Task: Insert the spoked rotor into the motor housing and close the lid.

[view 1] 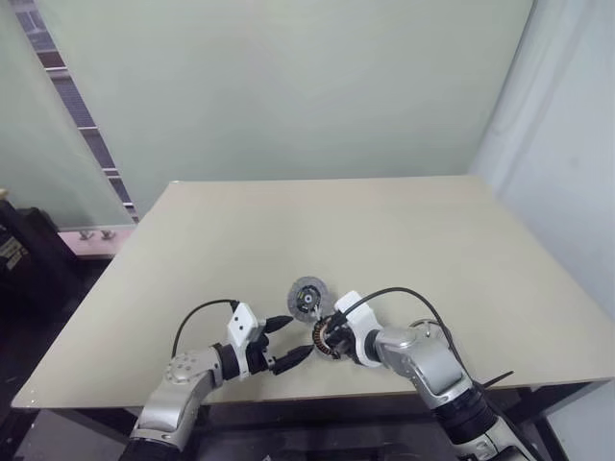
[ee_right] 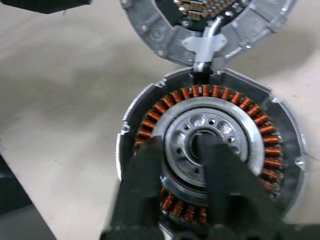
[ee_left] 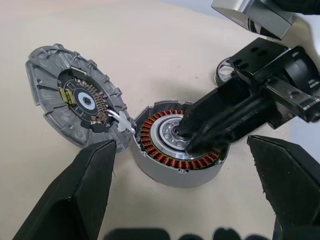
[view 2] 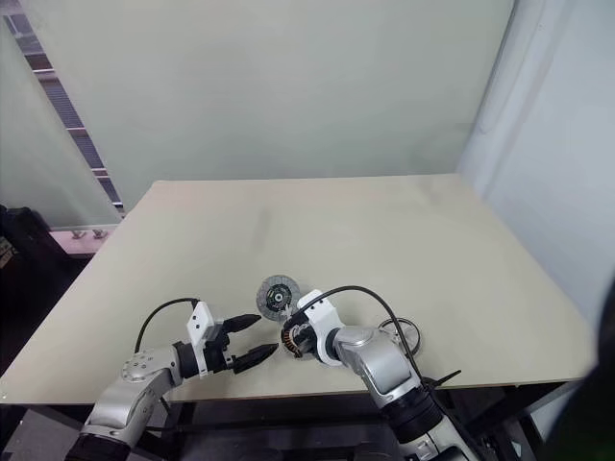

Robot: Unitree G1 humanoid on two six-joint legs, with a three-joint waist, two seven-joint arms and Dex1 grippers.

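the beige, matte tabletop point(view 1: 432, 250) carries the opened motor near its front edge. the round grey metal motor housing point(ee_left: 176, 172) sits flat, and the spoked rotor point(ee_right: 210, 145), a copper-coloured winding ring around a silver drilled hub, lies inside it, level with the housing wall. the grey, ribbed round lid point(ee_left: 75, 102), with a dark circuit disc at its centre, lies open just beside the housing, joined to it by a short white link at the rim.

the right claw point(ee_left: 189, 137) comes down at a slant onto the rotor; its two black fingers stand narrow, close together, with their tips at the silver hub, one of them in the central bore. whether they actually pinch the hub cannot be told. the left claw point(view 1: 293, 339) hovers just beside the housing, apart from it, its black fingers spread wide with nothing between them. a black cable loops over each wrist.
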